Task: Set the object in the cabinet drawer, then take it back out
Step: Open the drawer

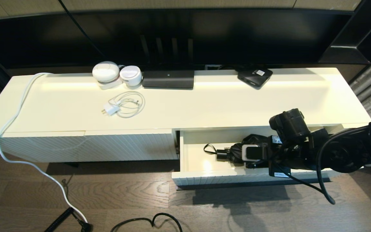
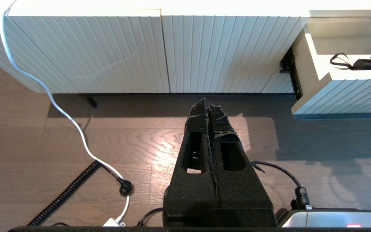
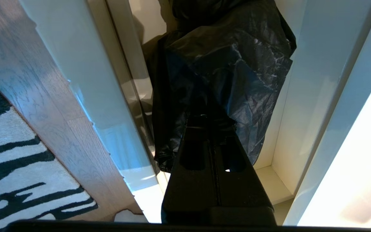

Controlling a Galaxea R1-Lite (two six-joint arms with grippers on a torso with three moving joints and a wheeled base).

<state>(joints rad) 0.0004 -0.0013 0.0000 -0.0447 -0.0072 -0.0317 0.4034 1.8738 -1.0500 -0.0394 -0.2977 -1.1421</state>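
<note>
The cabinet drawer (image 1: 211,178) stands pulled out at the right of the cream cabinet, its ribbed front facing me. Inside it lies the black folding umbrella (image 1: 233,151), handle and wrist loop (image 1: 208,148) pointing left. My right gripper (image 1: 248,156) reaches into the drawer from the right. In the right wrist view its fingers are pressed together, tips buried in the bunchy umbrella fabric (image 3: 237,64), shut on it (image 3: 209,109). The drawer's inner wall (image 3: 301,80) runs beside it. My left gripper (image 2: 207,103) hangs shut and empty above the floor, facing the cabinet front; the drawer (image 2: 343,96) and umbrella handle (image 2: 366,63) show beyond.
On the cabinet top sit two white round devices (image 1: 106,71), a white charger with coiled cable (image 1: 124,104), a long black device (image 1: 168,79) and a flat black box (image 1: 254,76). A white cable (image 1: 11,122) drops to the floor. A zebra rug (image 3: 11,167) lies beside the drawer.
</note>
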